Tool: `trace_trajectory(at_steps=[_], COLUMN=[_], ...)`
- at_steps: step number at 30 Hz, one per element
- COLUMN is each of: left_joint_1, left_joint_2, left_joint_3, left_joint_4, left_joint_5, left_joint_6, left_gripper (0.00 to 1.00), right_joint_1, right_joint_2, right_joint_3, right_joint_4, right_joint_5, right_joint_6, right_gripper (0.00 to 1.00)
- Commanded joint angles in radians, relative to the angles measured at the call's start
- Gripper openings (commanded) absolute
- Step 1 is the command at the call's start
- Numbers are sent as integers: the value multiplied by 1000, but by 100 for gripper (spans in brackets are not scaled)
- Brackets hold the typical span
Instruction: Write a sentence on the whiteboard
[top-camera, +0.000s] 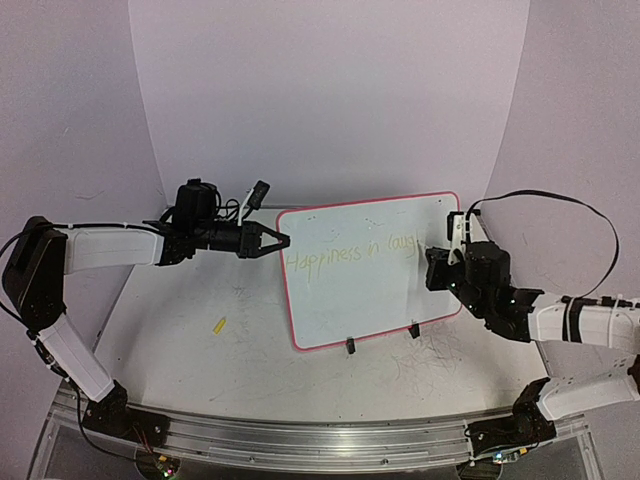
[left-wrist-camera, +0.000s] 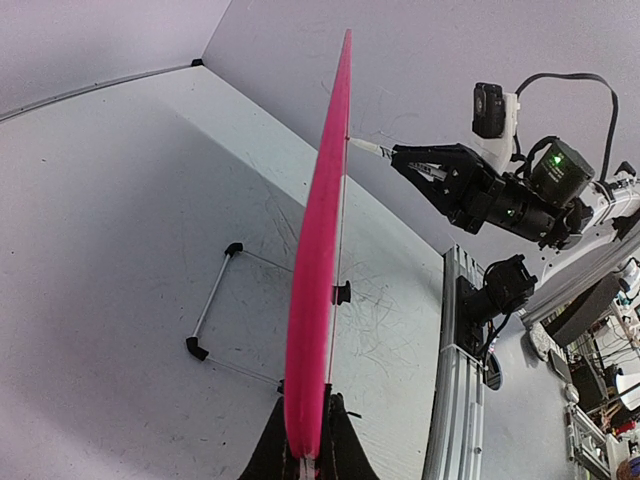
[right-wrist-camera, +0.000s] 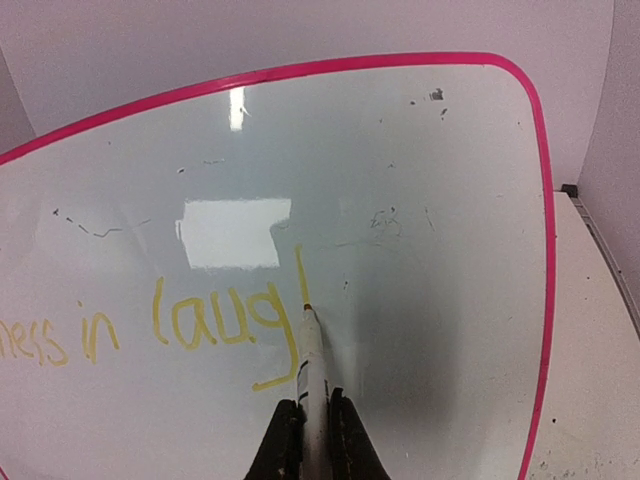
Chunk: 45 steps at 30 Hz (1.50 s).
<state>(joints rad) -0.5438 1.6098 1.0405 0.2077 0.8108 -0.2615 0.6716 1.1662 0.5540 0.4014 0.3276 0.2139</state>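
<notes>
The right end effector (right-wrist-camera: 312, 420) grips a marker (right-wrist-camera: 313, 350) tight. Its tip touches the whiteboard (right-wrist-camera: 420, 200), just after "laug" in the sentence (right-wrist-camera: 205, 322). It should press softly and move slowly, in line with the other letters. The left end effector (left-wrist-camera: 305, 445) pinches the whiteboard's left edge to steady it. Both arms reach in from the sides, above the table (top-camera: 170, 340).

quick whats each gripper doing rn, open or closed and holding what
Left gripper: closed on the edge of the pink-rimmed rectangular white whiteboard.
Right gripper: closed on a slim white marker, tip on the board.
</notes>
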Motion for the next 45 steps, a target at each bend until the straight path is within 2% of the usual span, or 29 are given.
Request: trace_trajectory(at_steps=[1, 30, 45], left_joint_1=[-16, -18, -18], left_joint_2=[-10, -17, -17], left_joint_3=[25, 23, 23], left_joint_4=[-54, -54, -55], left_joint_5=[-33, -35, -36], left_joint_6=[47, 50, 50], left_gripper=[0, 0, 0], right_joint_1=[-4, -4, -4], right_joint_2=[-25, 31, -13], right_joint_3=[-12, 44, 12], right_joint_4=[-11, 62, -43], right_joint_5=[-14, 93, 38], right_joint_6=[19, 9, 37], right_gripper=[0, 0, 0])
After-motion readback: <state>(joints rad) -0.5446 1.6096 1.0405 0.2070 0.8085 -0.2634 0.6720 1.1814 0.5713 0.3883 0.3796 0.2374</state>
